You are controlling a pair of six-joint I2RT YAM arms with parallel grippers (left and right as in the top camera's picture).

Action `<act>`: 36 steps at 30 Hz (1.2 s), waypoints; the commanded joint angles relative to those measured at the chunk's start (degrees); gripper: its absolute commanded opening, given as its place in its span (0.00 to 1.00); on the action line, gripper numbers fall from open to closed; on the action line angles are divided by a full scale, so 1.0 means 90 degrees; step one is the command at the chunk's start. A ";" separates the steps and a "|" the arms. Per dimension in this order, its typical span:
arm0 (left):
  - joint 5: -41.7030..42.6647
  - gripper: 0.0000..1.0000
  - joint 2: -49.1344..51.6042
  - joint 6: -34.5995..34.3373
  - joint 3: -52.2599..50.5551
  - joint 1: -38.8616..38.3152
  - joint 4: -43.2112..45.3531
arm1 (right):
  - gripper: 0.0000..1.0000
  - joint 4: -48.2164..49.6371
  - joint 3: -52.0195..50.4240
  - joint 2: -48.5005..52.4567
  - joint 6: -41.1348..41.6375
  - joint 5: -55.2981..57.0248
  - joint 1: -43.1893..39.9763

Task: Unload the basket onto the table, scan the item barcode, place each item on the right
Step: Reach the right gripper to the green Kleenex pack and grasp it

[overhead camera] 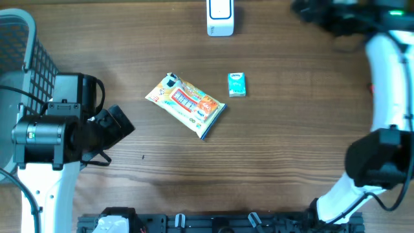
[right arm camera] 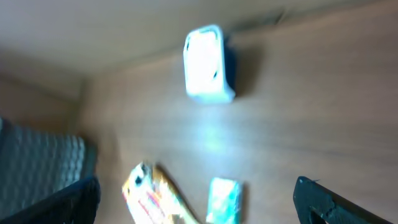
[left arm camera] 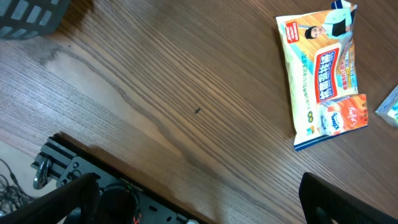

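Scanner (overhead camera: 220,18) shows overhead and from the right wrist only — left tool (left arm camera: 205,202) and right tool (right arm camera: 196,202) both released

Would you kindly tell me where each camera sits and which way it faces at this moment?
Overhead: fixed above the table, looking straight down on snack packet, teal box and white scanner; left arm and right arm show.
Left wrist: high over the table, facing the snack packet; open left fingers at the bottom corners.
Right wrist: about as high, blurred, facing the white scanner; open right fingers at the bottom corners.
Shared: all three views show the snack packet.
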 commanded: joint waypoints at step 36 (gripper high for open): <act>0.0027 1.00 0.0019 -0.0085 -0.0010 0.0029 -0.0002 | 0.09 0.4201 -0.5039 0.0372 0.1559 0.2453 0.2305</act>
